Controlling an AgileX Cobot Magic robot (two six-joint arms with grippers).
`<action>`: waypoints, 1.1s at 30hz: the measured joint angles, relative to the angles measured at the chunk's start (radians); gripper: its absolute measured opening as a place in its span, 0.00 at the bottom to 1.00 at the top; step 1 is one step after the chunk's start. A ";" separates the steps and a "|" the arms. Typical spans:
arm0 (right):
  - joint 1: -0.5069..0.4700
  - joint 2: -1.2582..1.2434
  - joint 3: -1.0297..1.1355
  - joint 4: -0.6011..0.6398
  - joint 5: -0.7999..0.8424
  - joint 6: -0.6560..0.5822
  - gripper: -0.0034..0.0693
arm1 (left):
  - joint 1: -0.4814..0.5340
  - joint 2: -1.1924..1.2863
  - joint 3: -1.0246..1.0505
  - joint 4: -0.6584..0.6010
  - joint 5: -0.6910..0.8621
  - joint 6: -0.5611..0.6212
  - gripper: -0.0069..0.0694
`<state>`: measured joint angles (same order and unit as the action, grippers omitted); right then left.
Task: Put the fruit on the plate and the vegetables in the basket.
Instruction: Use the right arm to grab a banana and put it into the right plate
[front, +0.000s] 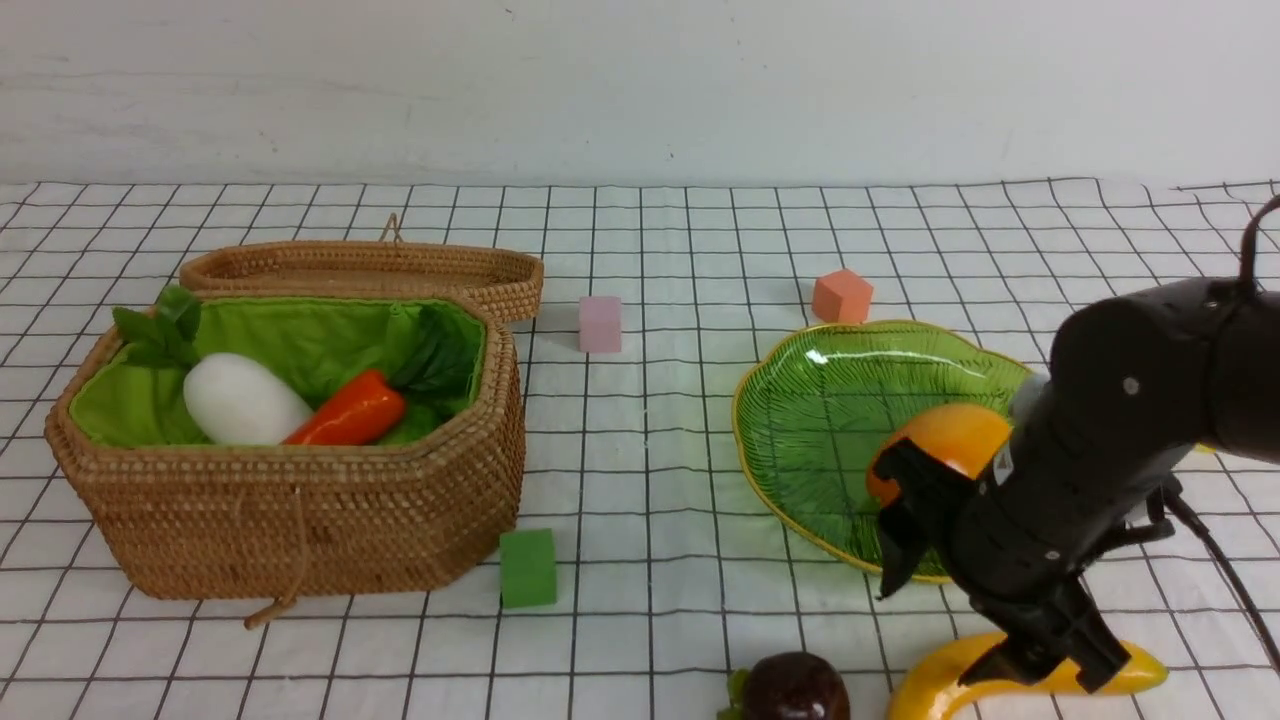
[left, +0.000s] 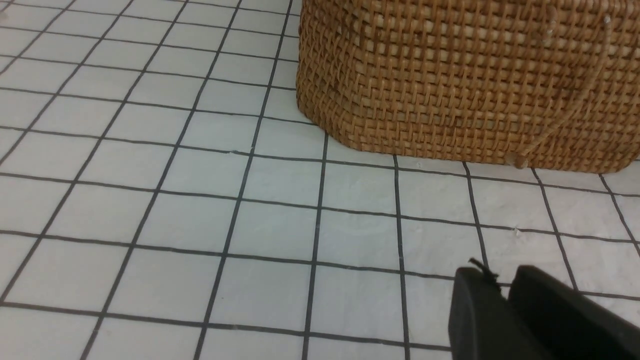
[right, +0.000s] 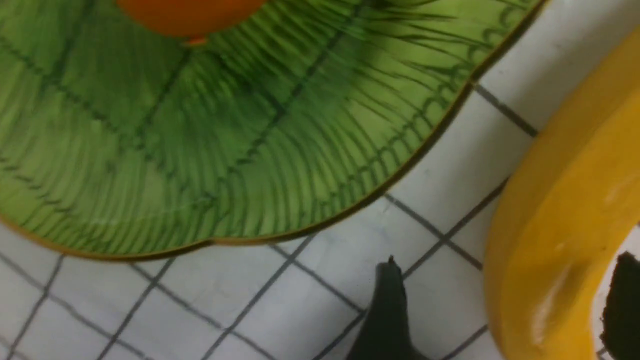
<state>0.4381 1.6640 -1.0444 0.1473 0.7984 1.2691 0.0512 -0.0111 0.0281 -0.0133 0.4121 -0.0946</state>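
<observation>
Banana (front: 932, 682) lain at front edge near right corner, straddled by right gripper (right: 505, 300), jaws spread, unclamped. Left gripper (left: 502, 289) closed, empty. Risk: glossy curve squeezed off-centre, slipped; plate (front: 800, 400) rim clipped when lifted.

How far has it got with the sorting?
Done: white radish and carrot lie in the basket; mango sits on the plate. In hand: the open right gripper straddles the banana on the table. Left: that banana and the dark round fruit, both off the plate.
</observation>
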 joint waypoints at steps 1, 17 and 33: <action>0.000 0.008 0.000 -0.006 0.020 0.000 0.80 | 0.000 0.000 0.000 0.000 0.000 0.000 0.21; 0.000 0.100 0.084 -0.037 -0.035 -0.090 0.70 | 0.000 0.000 0.000 0.000 0.000 0.000 0.21; 0.008 -0.388 0.023 -0.059 -0.036 -0.574 0.50 | 0.000 0.000 0.000 0.000 0.000 0.000 0.21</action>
<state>0.4459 1.2756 -1.0216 0.0881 0.7623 0.6955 0.0512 -0.0111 0.0281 -0.0133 0.4121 -0.0946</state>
